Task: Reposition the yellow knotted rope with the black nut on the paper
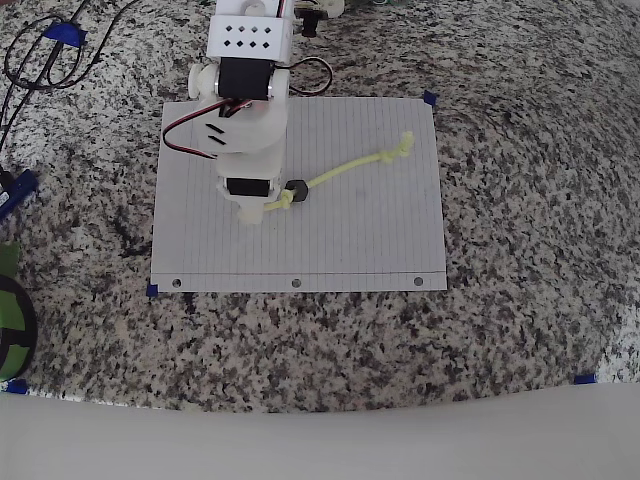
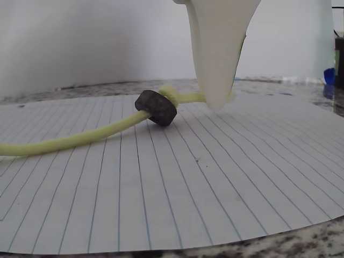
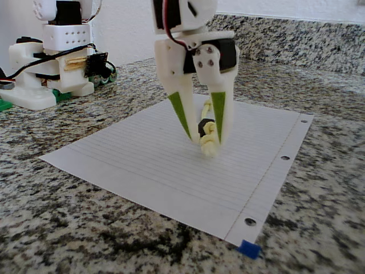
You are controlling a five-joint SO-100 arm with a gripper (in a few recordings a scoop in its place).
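Overhead view: the white arm reaches down from 12 o'clock over the lined paper (image 1: pixel 300 250), its body hiding the fingertips. The yellow knotted rope (image 1: pixel 345 170) runs from a knot just right of the arm up toward 2 o'clock, ending in a second knot near the sheet's upper right corner. The black nut (image 1: pixel 296 191) sits on the rope beside the lower knot. The sheet's three punched holes line its 6 o'clock edge, and blue tape bits mark its corners. The surface is a speckled granite counter (image 1: pixel 520 300).

Wrist view: one white finger (image 2: pixel 219 54) comes down at 12 o'clock, its tip against the rope just beyond the nut (image 2: pixel 156 107); the other finger is out of frame. The rope (image 2: pixel 70 141) trails off toward 9 o'clock, cut by the edge. A pale wall stands behind.

Fixed view: the gripper (image 3: pixel 204 136) stands upright with fingers spread apart, green inner pads showing, tips straddling the near knot (image 3: pixel 209 142). The nut (image 3: pixel 202 126) lies partly hidden behind it.
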